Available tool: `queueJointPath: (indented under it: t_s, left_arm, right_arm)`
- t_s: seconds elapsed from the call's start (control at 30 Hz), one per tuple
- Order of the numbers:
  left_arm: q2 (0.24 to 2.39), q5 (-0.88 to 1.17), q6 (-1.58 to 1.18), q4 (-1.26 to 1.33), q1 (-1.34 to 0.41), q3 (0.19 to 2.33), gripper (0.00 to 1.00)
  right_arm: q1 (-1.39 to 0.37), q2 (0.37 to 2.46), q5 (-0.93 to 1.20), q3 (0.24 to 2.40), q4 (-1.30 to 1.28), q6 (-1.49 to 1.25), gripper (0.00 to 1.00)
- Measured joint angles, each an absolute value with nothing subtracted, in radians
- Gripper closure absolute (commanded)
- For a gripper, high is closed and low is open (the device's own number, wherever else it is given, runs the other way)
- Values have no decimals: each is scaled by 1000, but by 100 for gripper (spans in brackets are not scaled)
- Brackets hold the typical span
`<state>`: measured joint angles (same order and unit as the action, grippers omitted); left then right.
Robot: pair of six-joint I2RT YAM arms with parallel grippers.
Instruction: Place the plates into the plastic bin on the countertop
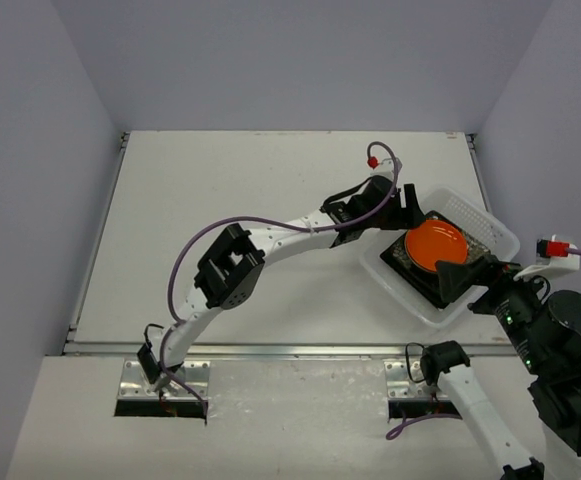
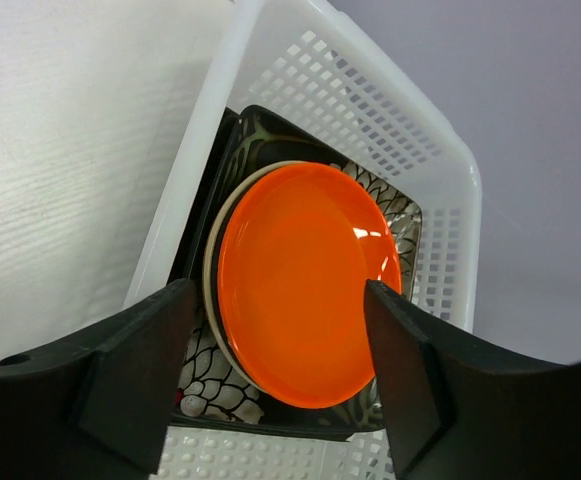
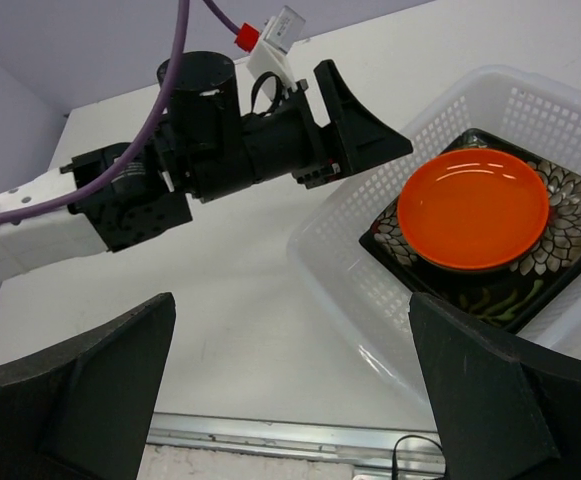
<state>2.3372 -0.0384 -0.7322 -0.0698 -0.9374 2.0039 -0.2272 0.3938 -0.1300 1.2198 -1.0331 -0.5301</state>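
Observation:
The plastic bin stands at the right of the white countertop. In it the orange round plate lies on top of a stack. The left wrist view shows the orange plate on a cream round plate, over a black square plate with white flowers. Other plates are hidden beneath. My left gripper is open and empty above the bin's left side, its jaws framing the orange plate. My right gripper is open and empty at the bin's near corner.
A metal rail runs along the countertop's front edge. Pale lilac walls close in the left, back and right sides. The bin's perforated wall rises around the plates. The left arm reaches across the table toward the bin.

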Motion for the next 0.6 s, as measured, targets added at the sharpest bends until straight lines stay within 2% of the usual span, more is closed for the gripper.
queueJointPath:
  t_s: [0.03,0.1,0.27,0.43,0.6]
  left_arm:
    - [2330,-47,-724,-81,-941,2002,23]
    - [2289,-80,-706,-106,-949,1963,0]
    - [2058,-261,-635,-182,-963,1760,0]
    - [1628,-554,-566,-285,-955,1449,0]
    - [1177,-789,-597,-429,-894,1227,0]
  right_arm:
    - [-227,397,-143,1220,-1036,-526,1]
    - [-227,410,-171,1219,-1042,-517,1]
    - [-227,465,-226,1215,-1060,-454,1]
    - [-227,492,-280,1186,-1058,-355,1]
    - [-227,492,-287,1197,-1085,-295,1]
